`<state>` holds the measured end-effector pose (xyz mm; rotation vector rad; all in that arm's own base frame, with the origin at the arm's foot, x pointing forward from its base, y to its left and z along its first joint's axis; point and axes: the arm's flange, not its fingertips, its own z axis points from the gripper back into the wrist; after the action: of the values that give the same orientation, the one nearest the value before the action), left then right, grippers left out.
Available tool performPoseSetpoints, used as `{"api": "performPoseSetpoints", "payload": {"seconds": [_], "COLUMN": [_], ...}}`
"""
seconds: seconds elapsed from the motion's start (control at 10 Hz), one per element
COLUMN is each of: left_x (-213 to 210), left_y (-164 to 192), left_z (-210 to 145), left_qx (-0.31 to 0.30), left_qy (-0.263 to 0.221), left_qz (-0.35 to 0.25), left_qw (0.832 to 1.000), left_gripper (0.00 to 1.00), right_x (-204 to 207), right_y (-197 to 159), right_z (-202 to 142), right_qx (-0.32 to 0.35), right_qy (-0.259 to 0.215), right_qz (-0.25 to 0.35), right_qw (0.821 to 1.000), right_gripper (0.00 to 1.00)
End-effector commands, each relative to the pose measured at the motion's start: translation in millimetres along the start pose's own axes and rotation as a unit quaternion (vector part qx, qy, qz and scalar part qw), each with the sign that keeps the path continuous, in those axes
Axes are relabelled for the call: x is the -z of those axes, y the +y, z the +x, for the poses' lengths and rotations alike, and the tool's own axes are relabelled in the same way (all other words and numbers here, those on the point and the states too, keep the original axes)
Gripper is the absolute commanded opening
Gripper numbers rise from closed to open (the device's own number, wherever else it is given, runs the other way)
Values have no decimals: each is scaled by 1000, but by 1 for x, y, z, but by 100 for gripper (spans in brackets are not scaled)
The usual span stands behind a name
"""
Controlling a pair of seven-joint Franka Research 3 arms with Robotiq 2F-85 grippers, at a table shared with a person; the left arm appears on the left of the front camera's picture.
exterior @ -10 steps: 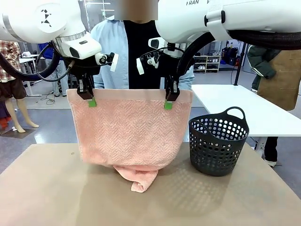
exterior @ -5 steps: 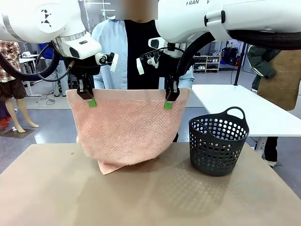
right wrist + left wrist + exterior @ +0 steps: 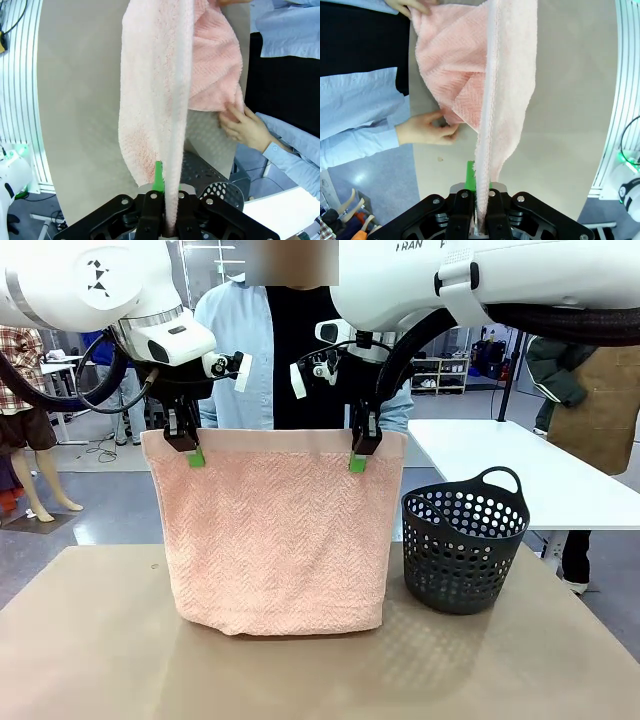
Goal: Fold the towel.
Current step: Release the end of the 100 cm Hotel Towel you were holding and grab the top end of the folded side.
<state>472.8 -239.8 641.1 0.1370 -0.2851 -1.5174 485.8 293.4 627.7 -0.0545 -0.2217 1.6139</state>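
I am holding the towel [image 3: 275, 540] up by its top edge, spread wide and facing my front camera. The left claw [image 3: 193, 448] is clamped tight on one upper corner and the right claw [image 3: 357, 453] is clamped tight on the other. The towel is hanging over the middle of the brown surface [image 3: 90, 660], its bottom edge reaching down to it. Behind it, a person's hand [image 3: 427, 131] is pinching the far lower layer, and a second hand [image 3: 245, 126] is pressing the cloth on the other side. A dark perforated basket [image 3: 463, 545] is standing just beside the towel, on my right.
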Motion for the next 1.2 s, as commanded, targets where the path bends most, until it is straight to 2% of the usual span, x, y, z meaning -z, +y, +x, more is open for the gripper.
{"api": "performPoseSetpoints", "payload": {"seconds": [0.0, 1.1], "left_x": [0, 0], "left_y": [1, 1], "left_z": [-2, -2], "left_qx": [4, 4], "left_qy": [0, 0], "left_qz": [1, 1], "left_qw": [1000, 1000], "left_gripper": [0, 0], "right_x": [-1, -1], "right_y": [1, 1], "right_z": [0, 0], "right_qx": [0, 0], "right_qy": [0, 0], "right_qz": [-2, -2], "right_qw": [1000, 1000], "right_gripper": [0, 0]}}
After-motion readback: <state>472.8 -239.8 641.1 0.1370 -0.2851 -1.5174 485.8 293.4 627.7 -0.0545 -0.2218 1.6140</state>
